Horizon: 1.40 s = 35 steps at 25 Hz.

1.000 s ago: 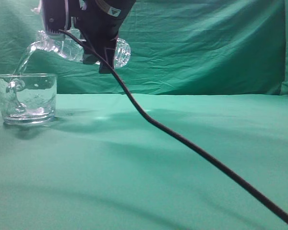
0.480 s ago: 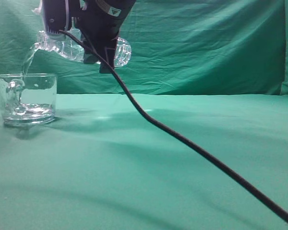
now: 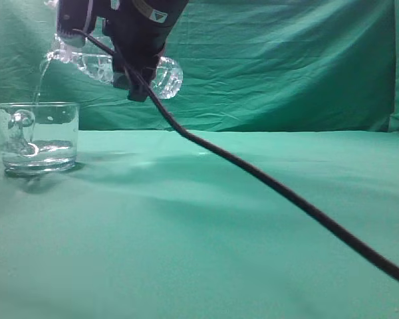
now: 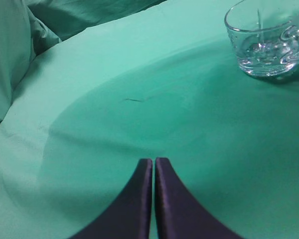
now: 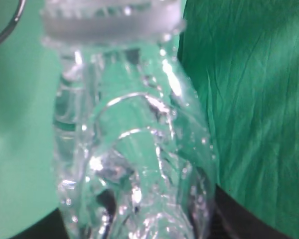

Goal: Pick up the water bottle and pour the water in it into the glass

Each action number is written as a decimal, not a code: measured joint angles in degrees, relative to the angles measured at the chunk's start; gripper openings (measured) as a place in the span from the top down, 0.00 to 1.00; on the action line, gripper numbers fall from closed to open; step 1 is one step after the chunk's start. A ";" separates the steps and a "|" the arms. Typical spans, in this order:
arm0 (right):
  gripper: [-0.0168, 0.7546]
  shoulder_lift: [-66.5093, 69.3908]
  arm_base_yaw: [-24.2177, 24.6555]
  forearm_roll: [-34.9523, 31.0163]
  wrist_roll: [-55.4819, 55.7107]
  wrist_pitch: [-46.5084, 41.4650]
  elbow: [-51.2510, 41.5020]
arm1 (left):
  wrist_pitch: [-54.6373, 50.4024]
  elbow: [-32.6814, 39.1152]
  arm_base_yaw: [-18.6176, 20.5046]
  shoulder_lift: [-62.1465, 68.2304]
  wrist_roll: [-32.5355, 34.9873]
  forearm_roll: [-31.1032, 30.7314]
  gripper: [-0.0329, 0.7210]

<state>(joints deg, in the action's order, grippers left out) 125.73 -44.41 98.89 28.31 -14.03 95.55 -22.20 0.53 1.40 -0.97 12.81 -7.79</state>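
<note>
- Gripping the water bottle [image 3: 161, 74] around its body, our right gripper [image 3: 134, 56] hangs high above the far left part of the table [image 3: 206, 226]. The bottle lies close to level, its neck to the left and raised slightly, its base out to the right.
- Our right wrist view is filled by the crumpled clear bottle [image 5: 134, 164] with its pale threaded neck at the top. Dark jaw shapes flank the bottle at the bottom edge.
- We judge that the pour is in progress. A thin stream of the water [image 3: 40, 83] falls from the mouth into the glass [image 3: 38, 136], which stands near the table's far left edge, below the mouth.
- Water lies shallow in the bottom of the glass, well below the rim. The handle faces the exterior camera.
- How much water is left in the bottle we cannot tell. It looks mostly drained.
- Our left gripper [image 4: 153, 172] has its fingers pressed together on nothing. It hovers low over bare green cloth, with the glass [image 4: 266, 42] well apart from it toward the far side in its wrist view.
- Next we need to turn the neck up to end the pour and carry the bottle away from the glass to the right.
- A black cable [image 3: 272, 189] trails from our right arm across the exterior view, clear of the glass.
</note>
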 joint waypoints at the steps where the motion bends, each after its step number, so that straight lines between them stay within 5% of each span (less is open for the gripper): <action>1: 0.55 0.00 0.00 0.00 2.83 0.00 -0.12 | 0.00 0.00 0.00 0.00 0.00 0.00 0.96; 5: 0.55 0.00 0.00 -1.49 15.94 0.00 -1.13 | 0.00 0.00 0.00 0.00 0.00 0.00 0.96; 9: 0.55 -0.82 -0.46 -10.33 25.42 -1.69 -1.16 | 0.00 0.00 0.00 0.00 0.00 0.00 0.96; 14: 0.55 -7.95 -1.21 -28.52 26.94 -11.61 -1.16 | 0.00 0.00 0.00 0.00 0.00 0.00 0.96; 20: 0.55 -18.25 -1.10 -41.79 19.94 -22.38 -2.75 | 0.00 0.00 0.00 0.00 0.00 0.00 0.96; 28: 0.55 -31.67 -1.10 -45.40 18.50 -19.27 -17.92 | 0.00 0.00 0.00 0.00 0.00 0.00 0.96; 35: 0.55 -44.58 3.17 -44.49 22.26 -2.06 -36.28 | 0.00 0.00 0.00 0.00 0.00 0.00 0.96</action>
<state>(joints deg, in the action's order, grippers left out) 81.15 -41.24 54.40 50.58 -16.10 59.27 -22.20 0.53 1.40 -0.97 12.81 -7.79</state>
